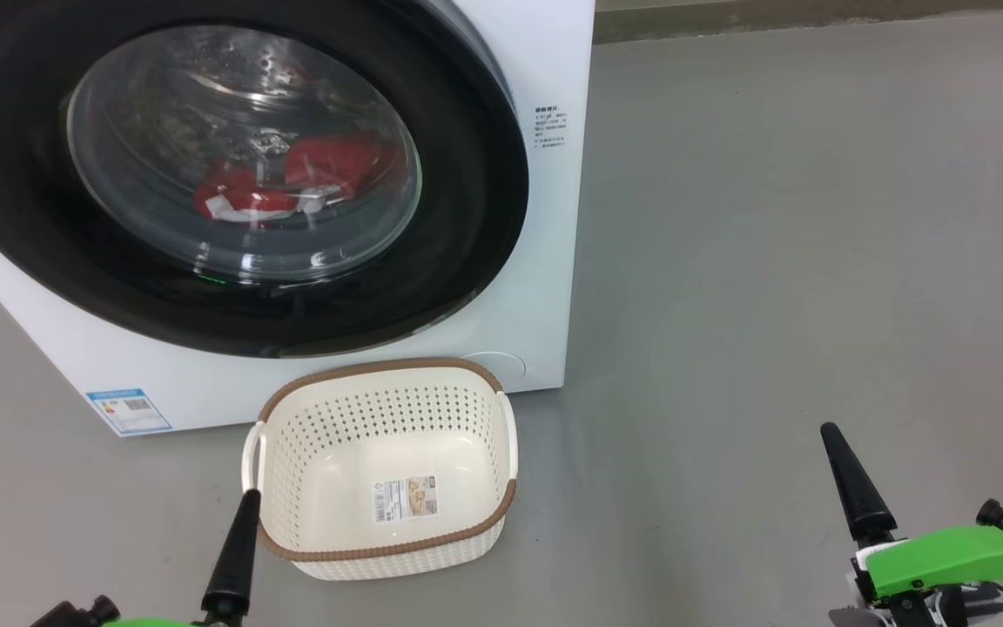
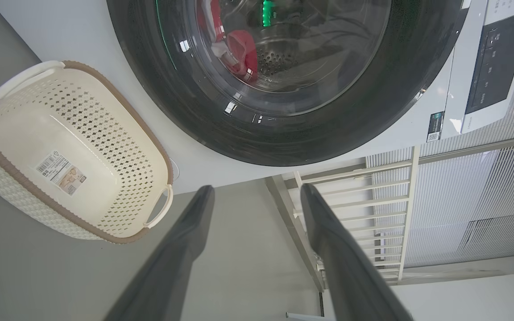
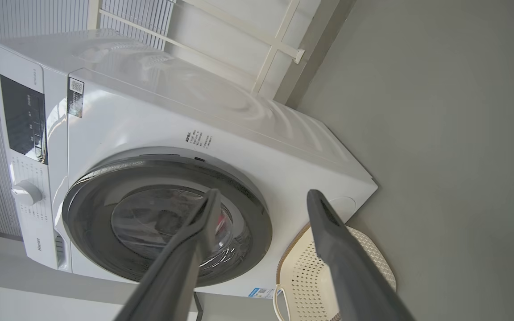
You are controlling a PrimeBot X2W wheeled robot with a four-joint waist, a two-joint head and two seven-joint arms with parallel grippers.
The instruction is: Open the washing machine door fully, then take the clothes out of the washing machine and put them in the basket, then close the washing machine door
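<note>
door (image 1: 467, 218) shut, clothes (image 1: 327, 165) behind its glass. basket (image 1: 380, 370) sits empty just before the washer (image 1: 554, 296), handy for unloading. my left pincer (image 2: 257, 189) and right pincer (image 3: 262, 192) gape wide, holding nothing.

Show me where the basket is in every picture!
Head view: the basket sits low in the middle.
Left wrist view: the basket is at the left edge, seen sideways.
Right wrist view: the basket is at the bottom, right of centre, partly behind a dark finger.
Shared landmark: the washing machine door, shut, close to the basket in all three.
</note>
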